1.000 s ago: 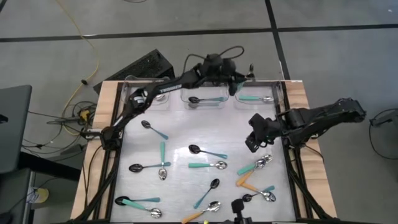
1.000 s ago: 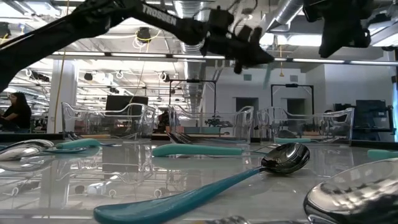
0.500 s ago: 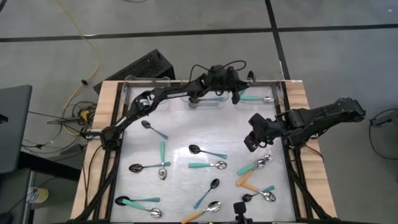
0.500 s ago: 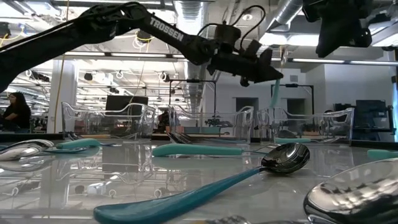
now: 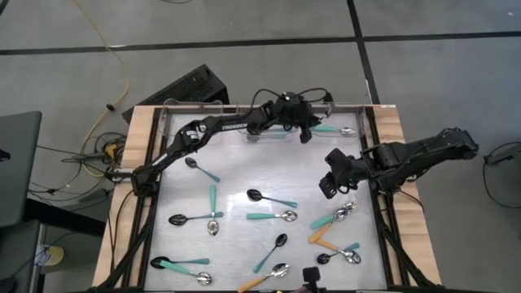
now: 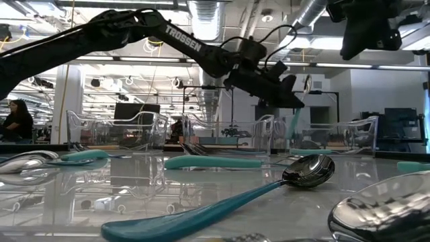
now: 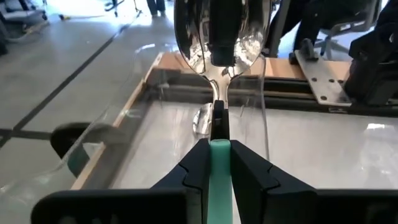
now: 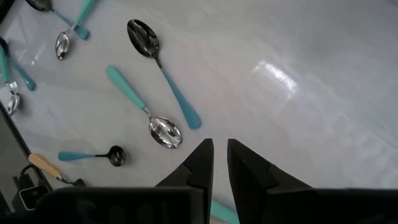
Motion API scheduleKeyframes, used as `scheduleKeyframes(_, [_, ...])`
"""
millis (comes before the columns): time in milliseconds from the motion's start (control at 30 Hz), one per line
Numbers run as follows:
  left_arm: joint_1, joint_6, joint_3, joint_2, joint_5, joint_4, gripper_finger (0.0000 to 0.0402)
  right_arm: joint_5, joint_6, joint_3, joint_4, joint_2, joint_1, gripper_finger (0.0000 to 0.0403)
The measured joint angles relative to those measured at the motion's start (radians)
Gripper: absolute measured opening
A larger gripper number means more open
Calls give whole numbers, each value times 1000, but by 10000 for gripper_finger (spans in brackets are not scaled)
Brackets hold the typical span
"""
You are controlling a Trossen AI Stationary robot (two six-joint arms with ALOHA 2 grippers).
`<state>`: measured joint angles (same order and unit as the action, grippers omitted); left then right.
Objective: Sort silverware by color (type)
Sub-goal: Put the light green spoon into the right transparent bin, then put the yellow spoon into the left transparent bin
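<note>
My left gripper (image 5: 304,128) reaches over the far right clear bin (image 5: 335,129) and is shut on a silver spoon with a teal handle (image 7: 221,37). In the low view this spoon's handle hangs below the gripper (image 6: 287,99) into the bin. Another teal-handled silver spoon (image 5: 332,128) lies in that bin. A black-bowled spoon (image 5: 262,130) lies in the middle bin. Several spoons lie flat on the white table top (image 5: 236,175). My right gripper (image 5: 329,185) hovers part open above the right side of the table, touching nothing (image 8: 219,146). My left gripper pinches the spoon's teal handle (image 7: 219,167) between its two fingers, near where the handle meets the metal neck. The spoon stands across the fingers, with its silver bowl (image 7: 221,31) above them. It is lifted clear and held bowl-up over the right bin.
Three clear bins (image 5: 191,122) stand in a row along the far edge. Teal- and orange-handled spoons (image 5: 273,198) (image 5: 322,236) are scattered over the middle and near part of the table. Wooden side rails (image 5: 137,175) frame the top. A person (image 6: 15,121) sits far off in the room.
My left gripper has moved down toward the far right bin, carrying the teal-handled spoon along. The spoon now hangs lower, reaching into the bin. The right arm has kept still.
</note>
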<state>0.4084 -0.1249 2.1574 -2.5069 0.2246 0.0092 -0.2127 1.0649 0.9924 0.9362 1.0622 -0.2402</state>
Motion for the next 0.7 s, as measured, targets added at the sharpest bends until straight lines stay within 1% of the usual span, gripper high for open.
scheduleKeyframes(100, [-1,-33,0,0,14,-9,49,0,-16,0,0,0,8,71])
scheduleKeyframes(233, [-8,-48,3,0,25,-45,96,0,-27,0,0,0,8,71])
scheduleKeyframes(367, [-10,-51,60,2,17,-128,149,0,-42,0,0,0,7,71])
scheduleKeyframes(467, [-9,-48,141,2,2,-236,178,1,-53,0,0,0,7,71])
scheduleKeyframes(533, [-8,-50,201,7,2,-316,190,1,-69,0,1,0,7,71])
scheduleKeyframes(600, [-3,-63,167,67,2,-320,195,1,-84,0,3,0,7,71])
scheduleKeyframes(700, [5,-82,162,147,-6,-413,196,1,-116,0,6,0,7,71])
